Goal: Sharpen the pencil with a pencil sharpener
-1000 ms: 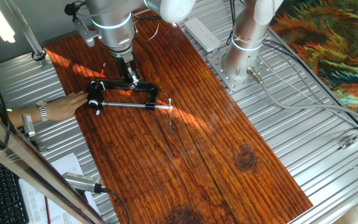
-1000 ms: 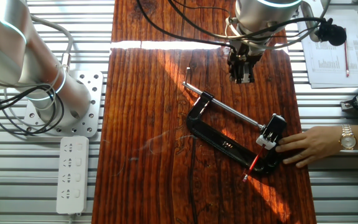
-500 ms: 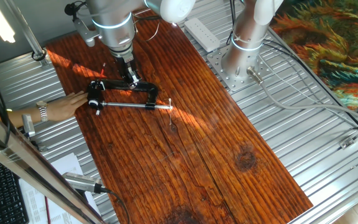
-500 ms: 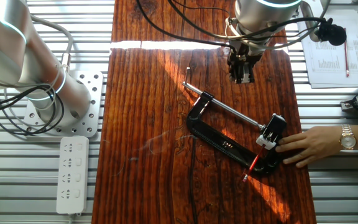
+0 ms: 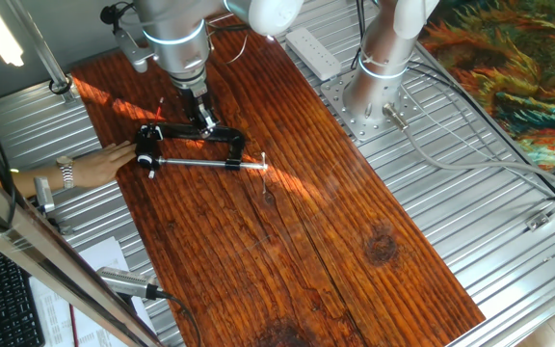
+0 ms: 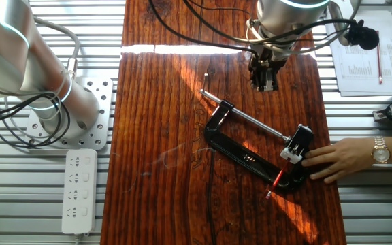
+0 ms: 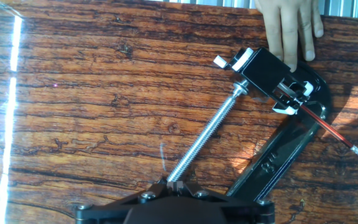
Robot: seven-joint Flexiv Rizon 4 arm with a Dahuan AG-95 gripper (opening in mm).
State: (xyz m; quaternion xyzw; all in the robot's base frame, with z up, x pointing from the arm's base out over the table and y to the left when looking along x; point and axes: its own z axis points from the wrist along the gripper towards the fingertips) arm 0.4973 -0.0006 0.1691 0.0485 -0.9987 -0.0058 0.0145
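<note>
A black C-shaped clamp (image 6: 243, 155) with a long silver screw rod (image 7: 207, 140) lies on the wooden table. The pencil sharpener (image 7: 267, 71), a small black block, sits at the rod's end inside the clamp; it also shows in the other fixed view (image 6: 298, 143). A red pencil (image 7: 325, 127) with a pink eraser end sticks out of it across the clamp frame. My gripper (image 7: 176, 185) hovers above the rod's middle with nothing between its fingertips, which are together. It also shows in both fixed views (image 6: 264, 82) (image 5: 204, 118).
A person's hand (image 7: 291, 25) with a wristwatch (image 6: 381, 150) rests on the clamp's sharpener end. A second robot base (image 6: 53, 109) and a power strip (image 6: 79, 190) stand beside the table (image 6: 162, 136). Papers (image 6: 366, 61) lie at the far side.
</note>
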